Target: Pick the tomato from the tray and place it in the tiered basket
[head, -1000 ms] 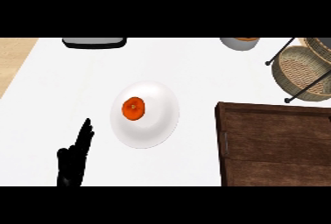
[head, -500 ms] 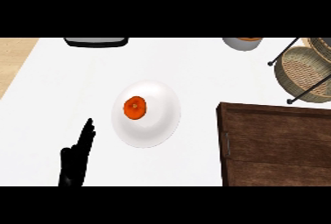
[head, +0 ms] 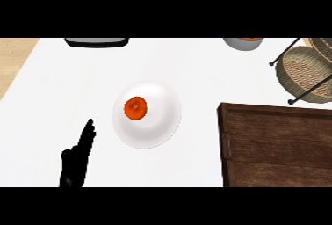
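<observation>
A white table fills the view, its left edge just beyond the left hand, which rests low with straight fingers held close together, pointing up. Open surface separates it from the white plate to its right, where the round orange-red tomato sits; the tiered basket stands far up-right

tomato: 1 | white plate: 1 | tiered basket: 1 | wooden board: 1 | hand: 1
</observation>
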